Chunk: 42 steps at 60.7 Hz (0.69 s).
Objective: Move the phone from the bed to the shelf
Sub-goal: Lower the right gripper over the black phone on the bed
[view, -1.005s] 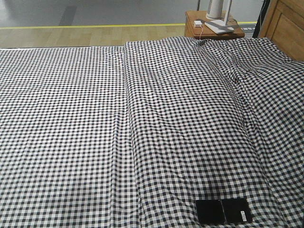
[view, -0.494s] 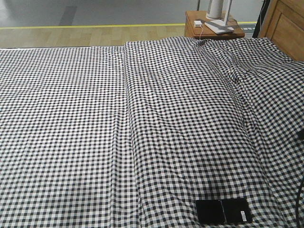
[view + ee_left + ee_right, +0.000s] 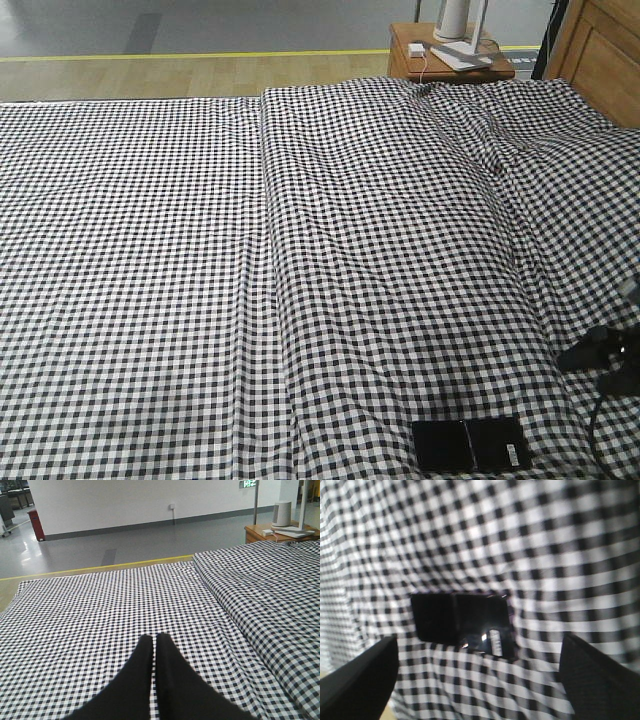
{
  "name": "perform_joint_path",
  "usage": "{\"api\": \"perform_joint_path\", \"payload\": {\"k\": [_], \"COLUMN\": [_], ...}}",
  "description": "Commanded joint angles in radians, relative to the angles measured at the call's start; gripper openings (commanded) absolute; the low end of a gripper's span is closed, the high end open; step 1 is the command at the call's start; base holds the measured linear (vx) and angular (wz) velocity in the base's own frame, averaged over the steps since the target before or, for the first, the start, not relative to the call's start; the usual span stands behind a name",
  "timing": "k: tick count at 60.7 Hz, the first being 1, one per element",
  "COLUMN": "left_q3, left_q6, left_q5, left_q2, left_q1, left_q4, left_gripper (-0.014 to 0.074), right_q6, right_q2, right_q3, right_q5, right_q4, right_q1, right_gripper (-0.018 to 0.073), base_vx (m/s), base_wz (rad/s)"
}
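The phone (image 3: 470, 445), a glossy black slab with a seam across its middle and a white sticker, lies flat on the bed (image 3: 300, 250) near the front edge. In the right wrist view the phone (image 3: 462, 622) sits ahead of my right gripper (image 3: 477, 680), which is open wide with its dark fingers (image 3: 360, 680) at both sides and nothing between them. In the front view the right gripper (image 3: 590, 358) hovers at the right edge, above and to the right of the phone. My left gripper (image 3: 152, 639) is shut and empty over the sheet. The shelf is out of view.
A small brown bedside table (image 3: 450, 58) with a white device and cable stands past the bed's far right corner. The wooden headboard (image 3: 600, 55) runs along the right. Grey floor with a yellow line (image 3: 200, 55) lies beyond the bed.
My right arm has come into the front view from the right edge and moved left over the sheet. The phone has not moved.
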State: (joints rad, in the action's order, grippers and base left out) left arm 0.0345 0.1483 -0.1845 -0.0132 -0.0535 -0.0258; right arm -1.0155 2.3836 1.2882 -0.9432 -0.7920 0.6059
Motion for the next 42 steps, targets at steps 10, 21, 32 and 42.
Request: {"api": "perform_joint_path", "payload": {"k": [10, 21, 32, 42], "left_q3": [-0.022, -0.022, -0.022, -0.022], "left_q6": [-0.006, -0.006, -0.006, -0.006], "left_q5": [0.073, 0.073, 0.073, 0.073], "left_q2": [-0.014, -0.014, -0.014, -0.014], "left_q1": [0.006, 0.006, 0.006, 0.006], "left_q4": [-0.009, -0.009, -0.009, -0.009], "left_gripper": [0.0001, 0.0001, 0.0001, 0.0001], "right_q6": [-0.1, -0.145, -0.151, -0.16], "right_q2": [0.083, 0.17, 0.244, 0.287], "right_q3": [0.023, 0.05, 0.097, 0.118], "right_q5": [-0.109, -0.148, -0.202, -0.23], "right_q4": [-0.094, -0.129, -0.168, -0.169], "right_q1": [0.004, 0.004, 0.004, 0.004], "right_gripper": [0.0607, 0.0599, 0.0594, 0.0595], "base_vx": [0.0, 0.0, 0.0, 0.0], "base_wz": [0.0, 0.0, 0.0, 0.0]}}
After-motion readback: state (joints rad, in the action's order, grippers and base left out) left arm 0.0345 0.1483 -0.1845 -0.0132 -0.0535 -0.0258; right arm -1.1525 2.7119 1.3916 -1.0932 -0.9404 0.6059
